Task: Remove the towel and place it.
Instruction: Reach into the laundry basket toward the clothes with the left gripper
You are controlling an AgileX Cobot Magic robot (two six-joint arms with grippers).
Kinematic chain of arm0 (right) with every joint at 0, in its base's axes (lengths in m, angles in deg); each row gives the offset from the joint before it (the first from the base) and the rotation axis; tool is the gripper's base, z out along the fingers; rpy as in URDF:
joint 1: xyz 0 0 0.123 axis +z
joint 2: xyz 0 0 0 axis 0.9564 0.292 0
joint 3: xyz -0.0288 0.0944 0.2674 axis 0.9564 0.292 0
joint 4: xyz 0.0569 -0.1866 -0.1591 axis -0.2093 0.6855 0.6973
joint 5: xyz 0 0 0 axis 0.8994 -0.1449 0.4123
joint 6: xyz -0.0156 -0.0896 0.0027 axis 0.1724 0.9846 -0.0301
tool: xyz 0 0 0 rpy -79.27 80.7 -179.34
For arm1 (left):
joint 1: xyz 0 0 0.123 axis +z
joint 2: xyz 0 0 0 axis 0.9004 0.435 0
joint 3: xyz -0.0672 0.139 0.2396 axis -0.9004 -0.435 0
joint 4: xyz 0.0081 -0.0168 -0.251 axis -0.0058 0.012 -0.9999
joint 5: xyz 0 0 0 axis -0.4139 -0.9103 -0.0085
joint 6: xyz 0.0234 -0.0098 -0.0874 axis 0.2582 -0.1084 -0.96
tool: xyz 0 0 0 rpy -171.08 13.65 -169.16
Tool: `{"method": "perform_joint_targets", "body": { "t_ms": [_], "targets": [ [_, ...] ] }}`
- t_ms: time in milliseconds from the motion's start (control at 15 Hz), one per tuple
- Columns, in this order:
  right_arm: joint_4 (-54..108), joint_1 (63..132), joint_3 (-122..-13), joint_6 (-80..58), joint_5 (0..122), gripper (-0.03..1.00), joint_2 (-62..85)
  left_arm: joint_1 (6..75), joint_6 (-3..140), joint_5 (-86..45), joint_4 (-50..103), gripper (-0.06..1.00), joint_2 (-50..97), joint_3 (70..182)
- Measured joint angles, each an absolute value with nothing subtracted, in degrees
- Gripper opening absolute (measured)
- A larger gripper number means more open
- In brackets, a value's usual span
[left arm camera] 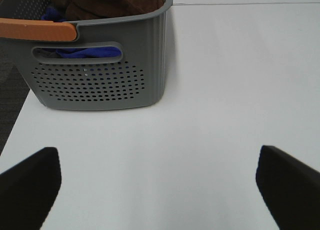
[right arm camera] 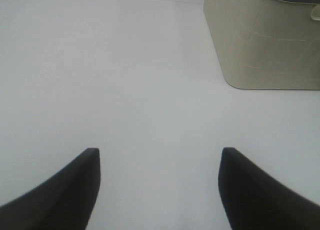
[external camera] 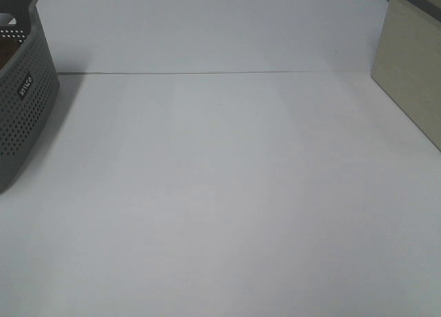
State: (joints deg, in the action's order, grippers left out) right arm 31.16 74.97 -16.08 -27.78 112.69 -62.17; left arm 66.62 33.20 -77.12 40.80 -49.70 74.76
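In the exterior high view, a grey perforated plastic basket [external camera: 24,103] sits at the left edge of the frame, cut off by the border, with a small label on its side. Just inside its rim at the far left a sliver of brown shows. A pale beige box-shaped container [external camera: 410,76] stands at the upper right edge. The smooth white counter [external camera: 227,193] fills the rest of the frame, crossed in the upper part by a thin dark seam [external camera: 207,73]. Neither arm shows in this view.

The left wrist view faces the basket's [left arm camera: 100,85] short end, which has a slot handle. The large dark reddish-brown terry towel [left arm camera: 110,2] lies bunched inside the basket, rising to the rim. A vivid blue cloth [left arm camera: 90,52] lies beneath it, visible through the slot. A flat orange bar [left arm camera: 37,30] crosses the basket's near rim. The left gripper [left arm camera: 160,190] is spread to its widest, its two black fingers [left arm camera: 30,185] far apart over bare counter, holding nothing and short of the basket.

The right wrist view shows the right gripper [right arm camera: 160,190] also parted, less widely, with only white counter between its dark fingers [right arm camera: 65,190]. It grasps nothing. The beige container [right arm camera: 265,45] stands ahead of it, off to one side, apart from the gripper
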Motion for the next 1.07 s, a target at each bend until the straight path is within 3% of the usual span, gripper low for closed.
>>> {"method": "perform_joint_targets", "body": {
  "t_ms": [1067],
  "targets": [
    [31.2,75.0,-16.1,-27.8,112.7,0.66,-62.2,66.6,33.2,-77.1,40.7,0.99,-49.7,74.8]
  ]
}}
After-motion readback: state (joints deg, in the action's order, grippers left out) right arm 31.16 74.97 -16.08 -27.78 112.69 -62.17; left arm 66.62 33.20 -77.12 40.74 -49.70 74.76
